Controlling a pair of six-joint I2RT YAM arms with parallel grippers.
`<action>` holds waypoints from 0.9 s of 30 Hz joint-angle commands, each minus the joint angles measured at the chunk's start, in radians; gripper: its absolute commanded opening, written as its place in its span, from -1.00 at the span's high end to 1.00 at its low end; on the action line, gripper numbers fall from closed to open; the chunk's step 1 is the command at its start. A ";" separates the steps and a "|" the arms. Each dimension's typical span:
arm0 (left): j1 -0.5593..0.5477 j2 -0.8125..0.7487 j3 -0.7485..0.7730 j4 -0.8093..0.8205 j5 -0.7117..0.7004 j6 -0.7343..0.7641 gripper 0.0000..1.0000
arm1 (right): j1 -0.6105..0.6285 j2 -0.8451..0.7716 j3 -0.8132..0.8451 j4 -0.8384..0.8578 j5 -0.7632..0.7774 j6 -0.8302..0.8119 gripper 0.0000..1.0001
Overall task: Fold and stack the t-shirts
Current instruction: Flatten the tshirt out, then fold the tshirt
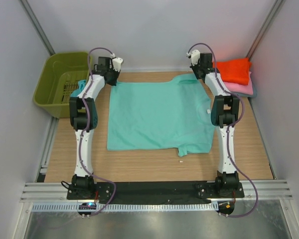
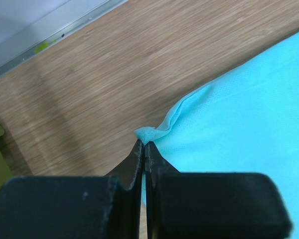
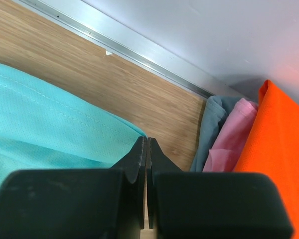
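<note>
A teal t-shirt (image 1: 159, 112) lies spread flat in the middle of the wooden table (image 1: 139, 167). At its far left corner the left gripper (image 2: 143, 144) is squeezed tight on a little bunch of the cloth. At its far right corner the right gripper (image 3: 146, 142) pinches the cloth too. Farther right, an orange t-shirt (image 1: 234, 69) sits folded on a pink t-shirt (image 1: 243, 88) and a grey-blue t-shirt (image 3: 214, 122). Far left stands a green basket (image 1: 52, 87).
</note>
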 commanded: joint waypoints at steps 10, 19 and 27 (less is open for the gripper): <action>-0.001 -0.303 -0.167 -0.007 0.118 -0.041 1.00 | 0.002 -0.368 -0.243 0.005 -0.047 0.058 0.98; -0.003 -0.436 -0.329 -0.026 0.128 -0.044 1.00 | 0.002 -0.526 -0.437 -0.009 -0.067 0.055 0.97; -0.001 -0.543 -0.452 -0.027 0.135 -0.044 1.00 | 0.007 -0.667 -0.620 -0.005 -0.077 0.053 0.97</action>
